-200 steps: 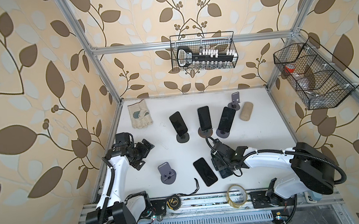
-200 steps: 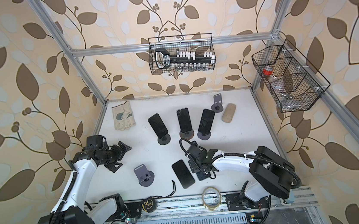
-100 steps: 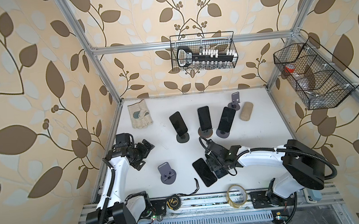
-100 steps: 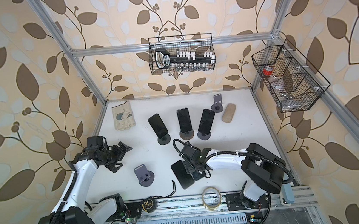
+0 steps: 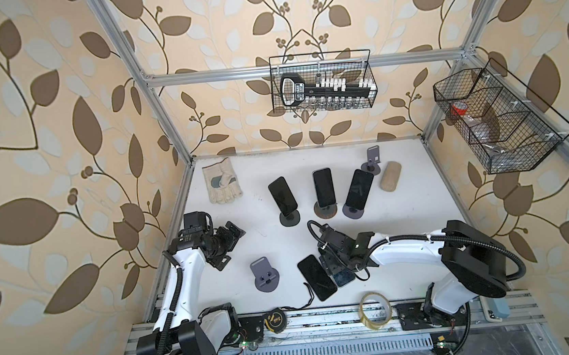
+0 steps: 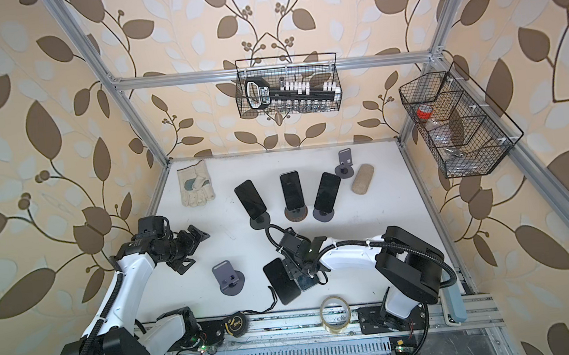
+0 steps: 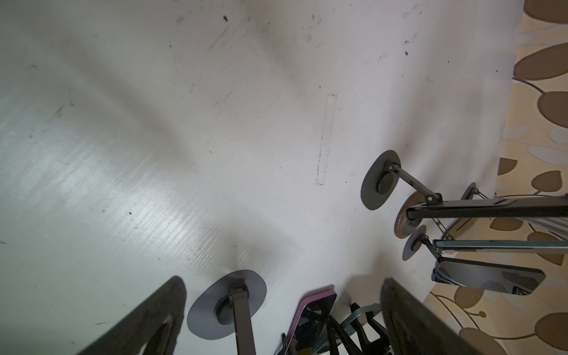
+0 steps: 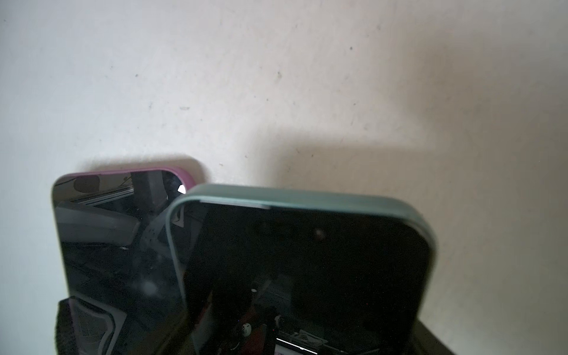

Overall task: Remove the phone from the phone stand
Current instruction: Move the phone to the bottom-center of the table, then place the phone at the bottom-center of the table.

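My right gripper point(image 5: 334, 269) point(image 8: 246, 322) is low over the table near the front, shut on a teal-cased phone point(image 5: 344, 279) point(image 8: 301, 261) point(image 6: 307, 283) that spans its jaws. That phone's edge overlaps a pink-cased phone point(image 5: 317, 282) point(image 8: 120, 246) lying flat. An empty grey phone stand point(image 5: 265, 276) point(image 7: 227, 304) sits just left of them. Three dark phones lean on stands further back point(image 5: 283, 194) point(image 5: 324, 187) point(image 5: 359, 189). My left gripper point(image 5: 231, 245) point(image 7: 282, 282) is open and empty at the table's left side.
A second empty stand point(image 5: 373, 157) and a beige block point(image 5: 390, 176) stand at the back right, and a work glove point(image 5: 221, 181) lies at the back left. A tape measure point(image 5: 274, 319) and a tape roll point(image 5: 376, 310) sit on the front rail. Wire baskets point(image 5: 322, 82) point(image 5: 498, 122) hang on the walls.
My right gripper has carried the teal-cased phone left until it overlaps the pink-cased phone, which shifted slightly. The left arm has not moved.
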### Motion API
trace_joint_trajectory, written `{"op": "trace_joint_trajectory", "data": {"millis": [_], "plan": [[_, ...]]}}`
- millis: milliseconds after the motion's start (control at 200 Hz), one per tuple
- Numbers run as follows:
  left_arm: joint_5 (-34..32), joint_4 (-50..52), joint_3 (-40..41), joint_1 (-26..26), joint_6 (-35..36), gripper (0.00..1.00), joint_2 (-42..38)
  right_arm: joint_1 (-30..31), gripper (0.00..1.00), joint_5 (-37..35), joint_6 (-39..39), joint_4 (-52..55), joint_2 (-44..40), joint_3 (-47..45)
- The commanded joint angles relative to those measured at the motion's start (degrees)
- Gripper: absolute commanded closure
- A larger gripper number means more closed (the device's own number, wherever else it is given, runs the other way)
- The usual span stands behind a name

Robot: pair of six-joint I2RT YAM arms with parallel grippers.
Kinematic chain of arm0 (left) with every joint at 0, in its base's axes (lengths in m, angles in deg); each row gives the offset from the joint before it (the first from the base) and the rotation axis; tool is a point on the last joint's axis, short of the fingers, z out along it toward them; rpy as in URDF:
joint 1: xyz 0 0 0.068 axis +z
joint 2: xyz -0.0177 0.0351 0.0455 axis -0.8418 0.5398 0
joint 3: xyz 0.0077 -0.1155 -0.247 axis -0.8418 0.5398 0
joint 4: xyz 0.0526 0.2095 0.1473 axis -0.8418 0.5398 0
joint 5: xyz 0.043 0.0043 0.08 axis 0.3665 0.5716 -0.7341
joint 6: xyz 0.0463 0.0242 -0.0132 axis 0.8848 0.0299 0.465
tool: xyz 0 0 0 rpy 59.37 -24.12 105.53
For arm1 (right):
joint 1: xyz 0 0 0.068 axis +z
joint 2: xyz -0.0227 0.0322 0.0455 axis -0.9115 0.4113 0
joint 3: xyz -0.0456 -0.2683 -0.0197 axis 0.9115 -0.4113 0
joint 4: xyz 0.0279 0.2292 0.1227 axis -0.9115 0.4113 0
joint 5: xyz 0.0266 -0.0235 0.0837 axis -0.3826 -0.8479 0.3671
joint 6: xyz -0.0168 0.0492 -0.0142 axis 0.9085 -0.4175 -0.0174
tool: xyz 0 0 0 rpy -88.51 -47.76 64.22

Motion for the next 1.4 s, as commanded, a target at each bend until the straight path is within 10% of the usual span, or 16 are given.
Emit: {"op": "trace_joint_trajectory", "data": {"millis": [0, 1394], "plan": [[1.4, -0.3, 0.2, 0.1, 1.0, 0.01, -0.4, -2.1, 0.24, 1.0, 1.4, 3.5, 0.1, -0.7], [0.9, 0.7, -0.3, 0.1, 1.0, 0.01, -0.7, 0.7, 0.22, 1.0, 5.5, 3.6, 2.4, 0.8]]}}
